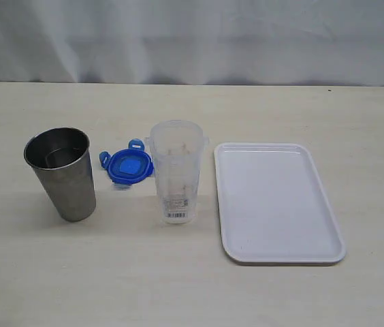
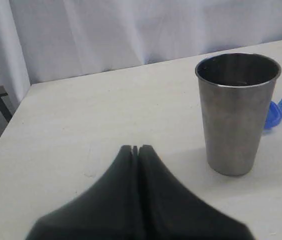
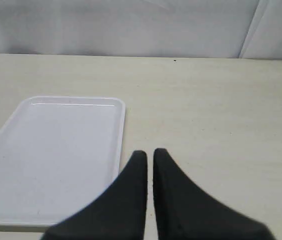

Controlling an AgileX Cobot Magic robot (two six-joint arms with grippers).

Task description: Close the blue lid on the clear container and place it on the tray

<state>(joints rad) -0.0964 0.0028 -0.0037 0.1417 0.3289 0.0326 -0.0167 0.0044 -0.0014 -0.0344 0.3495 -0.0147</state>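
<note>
The clear container [image 1: 176, 174] stands upright and uncovered at the table's middle, a white barcode label near its base. Just to its left the blue lid [image 1: 129, 165] lies flat on the table with its flaps splayed; a flap of the blue lid [image 2: 277, 112] peeks out behind the steel cup in the left wrist view. To the container's right lies the white tray [image 1: 277, 201], with nothing on it, and the tray [image 3: 51, 150] also fills part of the right wrist view. My left gripper [image 2: 135, 148] is shut on nothing. My right gripper [image 3: 150, 152] is shut too, a thin slit between its fingers. Neither gripper appears in the exterior view.
An opaque steel cup [image 1: 61, 173] stands upright left of the lid, and the cup [image 2: 236, 112] is close ahead of my left gripper. A white curtain hangs behind the table. The table's edge shows in the left wrist view.
</note>
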